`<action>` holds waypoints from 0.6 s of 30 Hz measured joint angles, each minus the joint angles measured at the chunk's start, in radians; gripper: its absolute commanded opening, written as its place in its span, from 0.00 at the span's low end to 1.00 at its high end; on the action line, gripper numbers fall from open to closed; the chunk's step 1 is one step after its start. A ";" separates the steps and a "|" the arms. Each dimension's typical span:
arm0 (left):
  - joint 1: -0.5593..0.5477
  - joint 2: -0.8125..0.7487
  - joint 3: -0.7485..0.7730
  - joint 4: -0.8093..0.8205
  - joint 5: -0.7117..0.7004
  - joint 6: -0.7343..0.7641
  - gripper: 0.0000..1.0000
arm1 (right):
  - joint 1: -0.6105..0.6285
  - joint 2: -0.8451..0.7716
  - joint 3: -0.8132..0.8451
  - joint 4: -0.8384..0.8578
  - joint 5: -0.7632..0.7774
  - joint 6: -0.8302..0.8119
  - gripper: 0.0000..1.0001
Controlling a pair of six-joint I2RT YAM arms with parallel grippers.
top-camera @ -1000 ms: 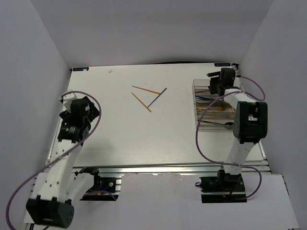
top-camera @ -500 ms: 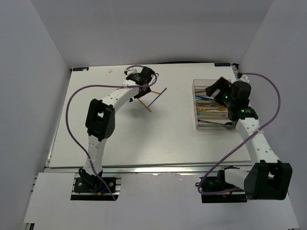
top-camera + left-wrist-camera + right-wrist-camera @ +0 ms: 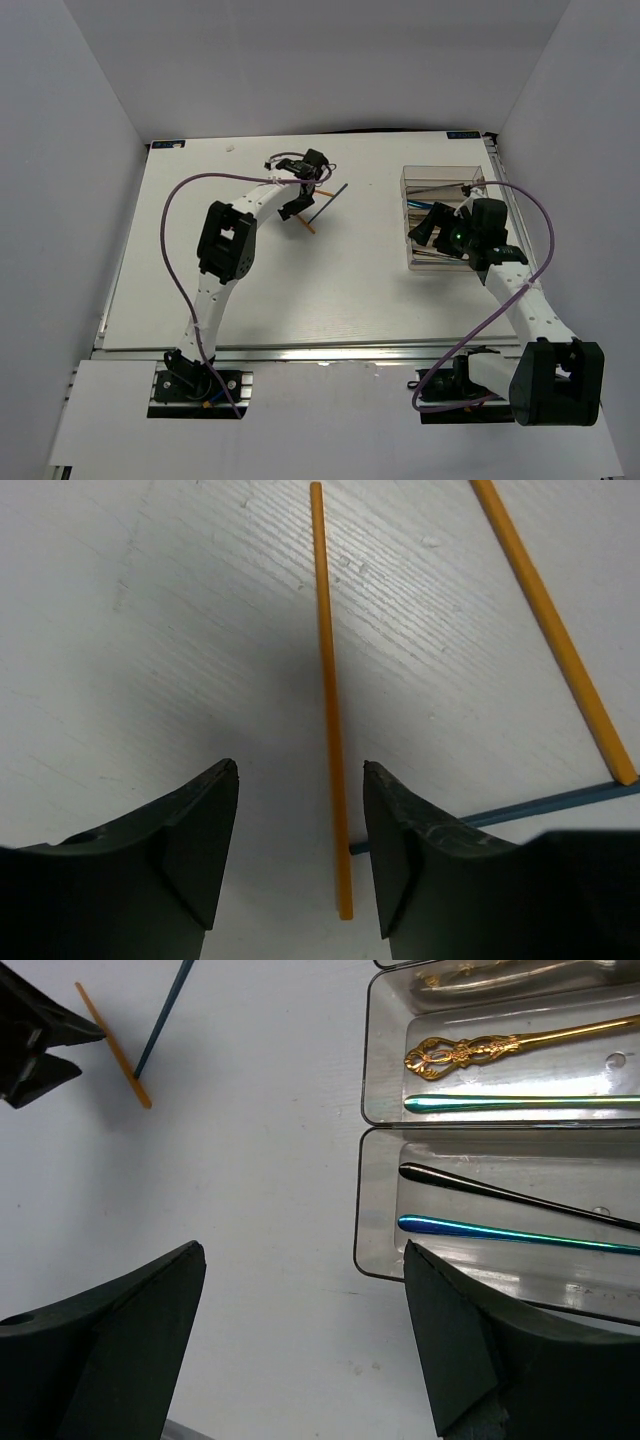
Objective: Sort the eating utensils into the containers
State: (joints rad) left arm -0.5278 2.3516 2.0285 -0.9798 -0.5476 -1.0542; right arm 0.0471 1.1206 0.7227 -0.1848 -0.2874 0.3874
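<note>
My left gripper (image 3: 300,770) is open low over the table, its jaws on either side of an orange chopstick (image 3: 330,730) without touching it. A second orange chopstick (image 3: 550,630) and a blue chopstick (image 3: 540,805) lie just to its right. From above, the left gripper (image 3: 298,205) sits at the table's middle back. The clear containers (image 3: 378,1260) hold a gold utensil (image 3: 500,1048), a teal one (image 3: 520,1103), a black one (image 3: 500,1192) and a blue one (image 3: 500,1233). My right gripper (image 3: 305,1250) is open and holds nothing, beside the tray's left edge.
The tray (image 3: 405,200) stands at the right back of the white table, near the right wall. Purple cables loop from both arms. The right wrist view also catches the left gripper's fingers (image 3: 40,1045) over the chopsticks.
My left arm swung from the table's left side out to the chopsticks, and its jaws have narrowed round one. The right gripper moved from the tray's back to its left front edge.
</note>
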 measured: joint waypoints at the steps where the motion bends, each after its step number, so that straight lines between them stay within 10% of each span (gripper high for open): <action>1: 0.000 0.016 0.010 -0.006 0.003 -0.003 0.60 | 0.000 0.000 0.000 0.000 -0.010 -0.003 0.84; 11: -0.001 0.082 0.065 -0.037 0.033 -0.029 0.18 | 0.000 -0.011 -0.043 0.024 -0.091 -0.014 0.74; 18: -0.005 -0.038 -0.158 0.081 0.043 -0.053 0.00 | 0.000 -0.011 -0.053 0.047 -0.187 -0.027 0.89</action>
State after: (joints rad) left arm -0.5323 2.3135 1.8702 -0.8989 -0.5041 -1.1069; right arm 0.0471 1.1095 0.6697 -0.1383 -0.4747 0.3599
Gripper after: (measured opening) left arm 0.018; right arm 0.870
